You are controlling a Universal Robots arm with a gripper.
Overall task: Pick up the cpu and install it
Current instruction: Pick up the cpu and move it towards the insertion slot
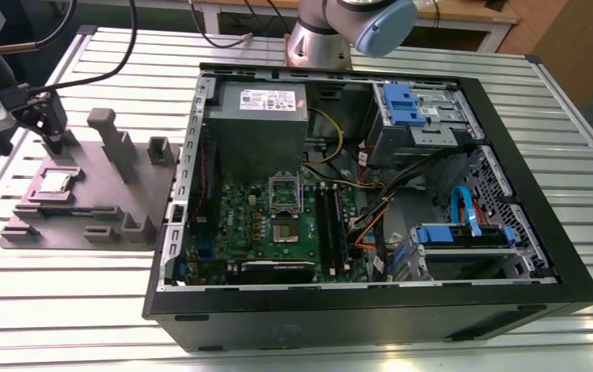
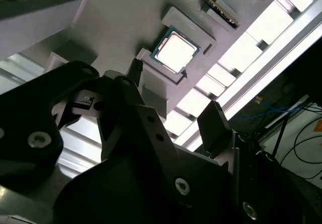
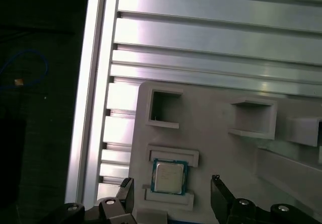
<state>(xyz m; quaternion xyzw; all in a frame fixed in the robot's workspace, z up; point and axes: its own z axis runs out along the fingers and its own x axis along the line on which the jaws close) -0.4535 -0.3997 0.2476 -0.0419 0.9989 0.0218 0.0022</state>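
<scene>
Jaws are hanging spread above cpu (image 3: 168, 177) on grey block (image 3: 226, 158) in both wrist views, exterior view adding open computer case (image 1: 379, 318) sitting beside it on surface (image 1: 69, 310).

I see the cpu (image 1: 55, 182) lying flat, silvery top upward, seated squarely inside a raised frame on the grey block (image 1: 94, 203).

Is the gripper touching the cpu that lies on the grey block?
Apart. In the first wrist view the gripper is open, and bare grey block shows between each of its fingers and the cpu.
</scene>
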